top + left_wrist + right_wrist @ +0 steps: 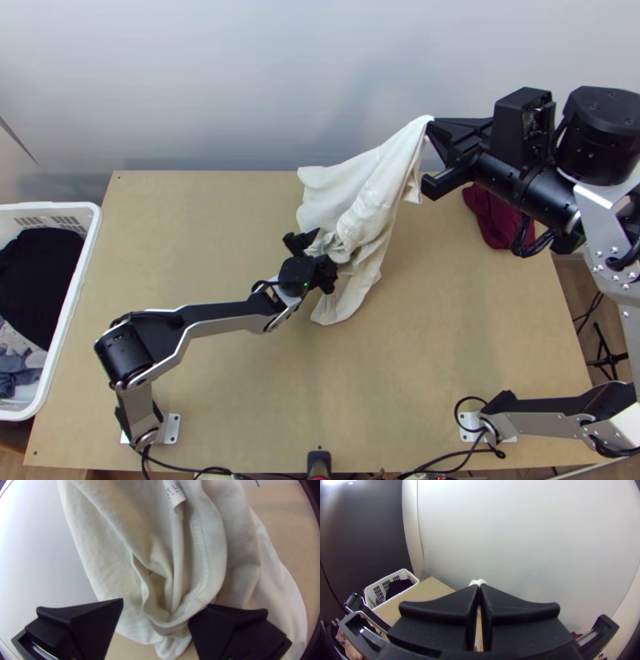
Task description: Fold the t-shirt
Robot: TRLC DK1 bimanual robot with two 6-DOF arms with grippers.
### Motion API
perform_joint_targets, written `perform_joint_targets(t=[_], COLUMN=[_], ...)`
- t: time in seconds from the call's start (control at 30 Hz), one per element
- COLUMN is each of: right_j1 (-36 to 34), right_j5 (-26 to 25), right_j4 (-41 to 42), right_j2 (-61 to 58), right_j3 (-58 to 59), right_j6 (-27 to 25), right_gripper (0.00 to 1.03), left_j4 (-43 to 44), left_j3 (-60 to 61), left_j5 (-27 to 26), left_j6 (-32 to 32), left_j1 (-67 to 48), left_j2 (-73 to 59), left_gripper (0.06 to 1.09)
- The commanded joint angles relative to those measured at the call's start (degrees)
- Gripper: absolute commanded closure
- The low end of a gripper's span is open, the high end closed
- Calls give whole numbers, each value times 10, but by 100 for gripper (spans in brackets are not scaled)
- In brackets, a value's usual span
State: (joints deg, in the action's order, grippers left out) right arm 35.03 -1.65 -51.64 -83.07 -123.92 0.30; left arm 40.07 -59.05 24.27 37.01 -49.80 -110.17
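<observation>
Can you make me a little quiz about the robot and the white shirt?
1. True or false: the right gripper is holding up part of the white shirt.
2. Pick one. In the top view, the laundry basket is:
A) beside the table's left edge
B) beside its right edge
C) in its middle
3. Fill in the blank: the left gripper has its two fingers ____.

Key: 1. True; 2. A; 3. apart

Your left arm [228,316] stretches from near the tabletop's [400,360] near left corner toward the middle; your left gripper [315,256] has its fingers apart. Your right arm [528,422] bends past the right edge, your right gripper [432,126] high, fingers together.
</observation>
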Motion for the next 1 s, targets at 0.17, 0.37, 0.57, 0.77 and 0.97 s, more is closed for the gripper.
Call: perform_joint_targets(t=[0.17,0.37,0.57,0.77,0.97], right_j1=[-16,-55,-74,-65,-36], right_j5=[-10,-9,-8,-7,-7], right_j4=[-8,7,18,20,22], right_j2=[9,25,57,98,114], right_j3=[25,43,40,33,-64], right_j6=[-8,-15,-18,17,83], right_gripper=[100,100,100,100,100], left_j4=[14,-2,-6,-27,-21], left_j3=[25,57,10,-87,-152], left_j5=[-56,-46,-47,-45,-11], left_j6=[7,45,77,90,53], left_j1=[-10,39,146,161,122], left_j2=[78,249,375,447,495], left_gripper=[105,105,105,105,105])
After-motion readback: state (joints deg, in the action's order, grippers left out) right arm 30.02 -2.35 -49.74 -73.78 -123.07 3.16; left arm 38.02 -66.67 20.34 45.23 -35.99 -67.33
